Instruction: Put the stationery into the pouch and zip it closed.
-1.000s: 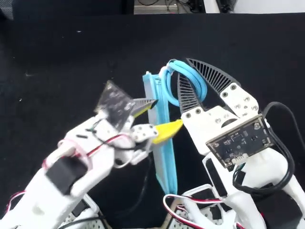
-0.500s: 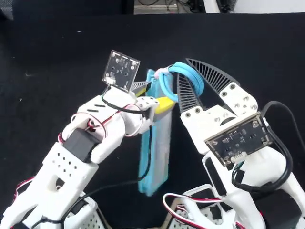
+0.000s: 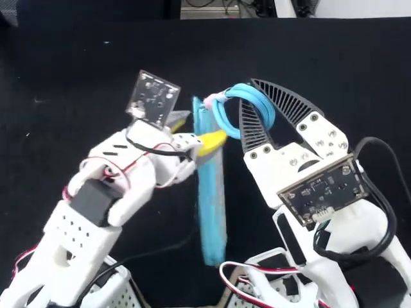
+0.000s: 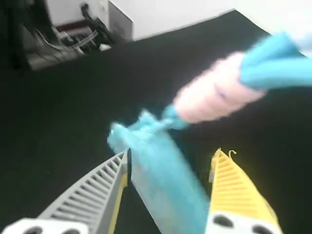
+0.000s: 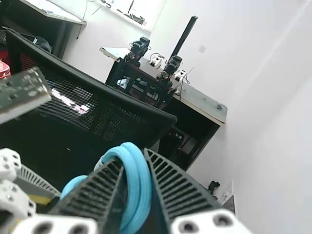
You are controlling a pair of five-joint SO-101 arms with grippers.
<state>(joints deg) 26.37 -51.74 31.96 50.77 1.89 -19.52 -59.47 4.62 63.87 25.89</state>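
Note:
The blue pouch (image 3: 212, 205) stands on its edge as a thin strip between the two arms; in the left wrist view the pouch (image 4: 165, 185) runs between grey and yellow fingers. My left gripper (image 3: 196, 133) (image 4: 170, 156) is open around it near its far end. A pink link (image 3: 211, 100) (image 4: 214, 95) joins that end to a looped blue strap (image 3: 226, 119) (image 4: 278, 63). My right gripper (image 3: 247, 93) (image 5: 132, 157), with black ribbed fingers, is shut on the strap (image 5: 134, 190) just right of the pouch's far end.
A black cloth (image 3: 96, 58) covers the table. The white arm bases and their cables (image 3: 257, 282) crowd the near edge under the pouch's near end. The left arm's body (image 3: 96, 205) lies along the pouch's left side.
My left gripper has moved along the pouch toward its far end. The pouch's near end swung left and then back toward the middle. The right arm has kept still on the strap.

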